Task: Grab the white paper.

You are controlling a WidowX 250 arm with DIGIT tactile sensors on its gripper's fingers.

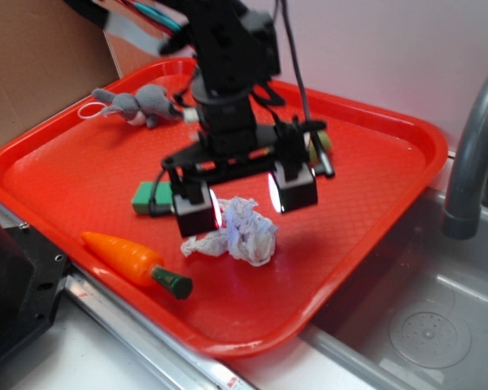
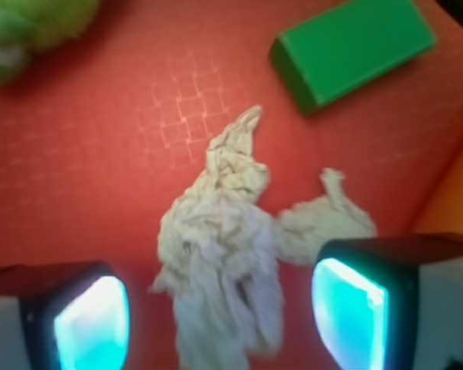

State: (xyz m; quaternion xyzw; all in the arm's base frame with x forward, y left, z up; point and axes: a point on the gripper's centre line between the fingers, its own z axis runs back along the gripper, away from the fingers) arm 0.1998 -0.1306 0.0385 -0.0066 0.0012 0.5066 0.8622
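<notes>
The pincer (image 1: pixel 244 201) is hanging wide open just above the white paper (image 1: pixel 237 231), holding nothing, its two lit pads standing either side of the wad with clear air between them. The paper is lying crumpled on the red tray (image 1: pixel 374 175), toward the near edge, with the green block (image 1: pixel 151 197) just beside it to the left and the toy carrot (image 1: pixel 132 259) a little nearer the rim. From the wrist view the bulk of the wad (image 2: pixel 220 262) is sitting between the fingers (image 2: pixel 91 324), while a smaller twisted tail (image 2: pixel 324 220) is trailing off toward the right finger (image 2: pixel 347 308). To my eye the step in hand is the descent and close: the arm wants to be coming straight down until the pads are low around the thick middle of the paper, not its wispy top, and closing gently but fully, since something this soft is likely to compress and slip. Centring on the main lump and ignoring the tail seems wisest. The grey plush mouse (image 1: pixel 137 104) at the far side and the green block (image 2: pixel 353 48) are lying well clear of the closing path.
</notes>
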